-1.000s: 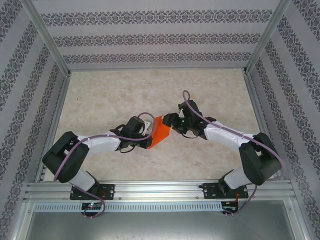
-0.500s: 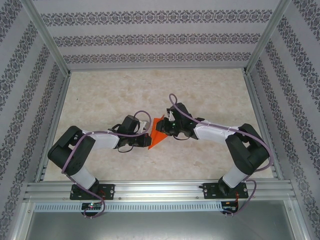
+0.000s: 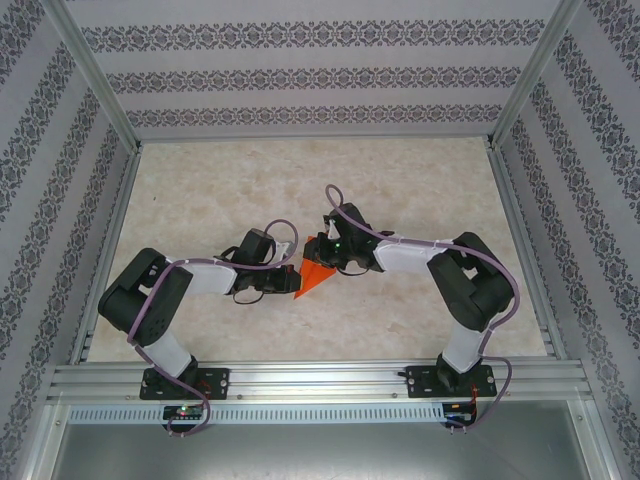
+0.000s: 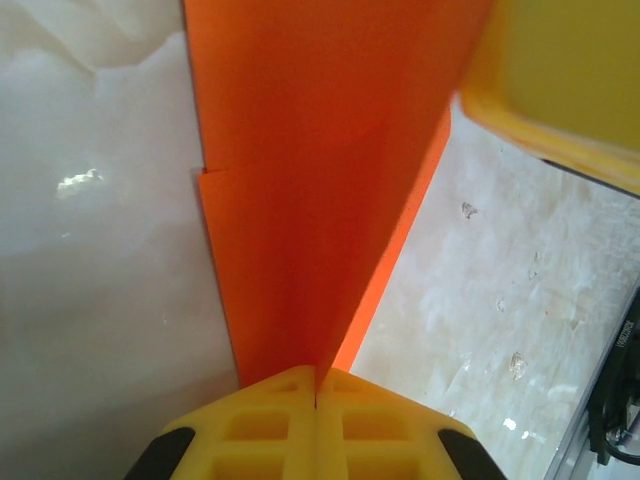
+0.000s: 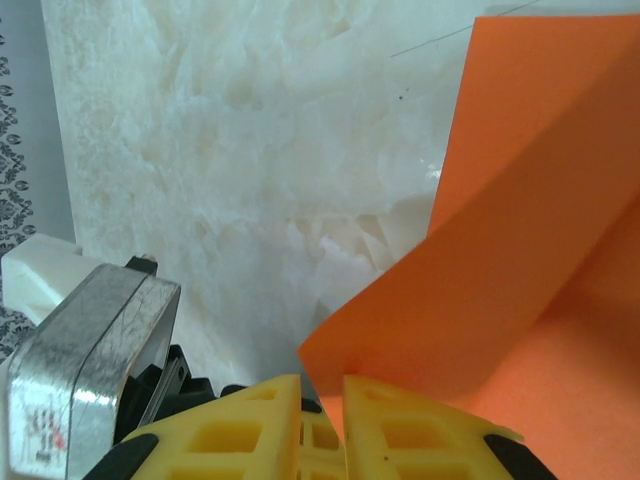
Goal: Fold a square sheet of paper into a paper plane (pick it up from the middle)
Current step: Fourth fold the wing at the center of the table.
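Now my left gripper (image 4: 316, 378) pinches the folded orange paper (image 4: 310, 200) at its crease, while my right gripper (image 5: 322, 405) is closing on a corner, both over the desk (image 3: 420, 180).

Folded orange paper (image 3: 314, 275) — pointed (creased)

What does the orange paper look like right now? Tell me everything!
The paper is thin, bright orange and plain, folded into a pointed wedge with a sharp crease. It hangs over the middle of the pale table. The left end effector pinches its folded edge, and the right end effector is closing on a corner.
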